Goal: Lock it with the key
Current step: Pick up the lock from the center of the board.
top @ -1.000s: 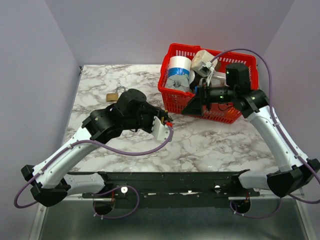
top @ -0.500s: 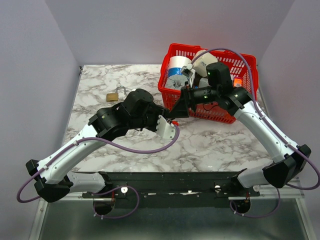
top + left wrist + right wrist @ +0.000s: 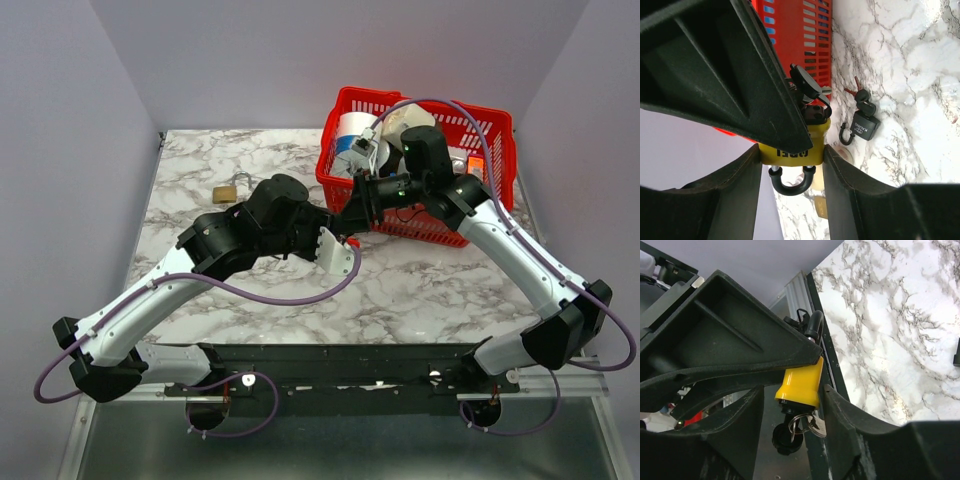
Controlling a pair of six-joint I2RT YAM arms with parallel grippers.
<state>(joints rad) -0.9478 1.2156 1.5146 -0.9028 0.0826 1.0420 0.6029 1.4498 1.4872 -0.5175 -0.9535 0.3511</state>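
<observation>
The right gripper (image 3: 354,212) has swung left off the red basket (image 3: 470,232) to centre frame, meeting the left gripper (image 3: 338,238) and its yellow padlock (image 3: 792,151).

The yellow padlock (image 3: 792,149) is half covered from above, its lettering unreadable.

Padlock (image 3: 792,152) above table (image 3: 430,290), just before basket (image 3: 445,232)

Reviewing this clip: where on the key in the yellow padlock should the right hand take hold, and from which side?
The black key head, approached along the lock's axis from the end opposite the shackle. The left hand clamps the yellow padlock across its body, so only the key end hangs free, and it sits between the open fingers of the right hand.
</observation>
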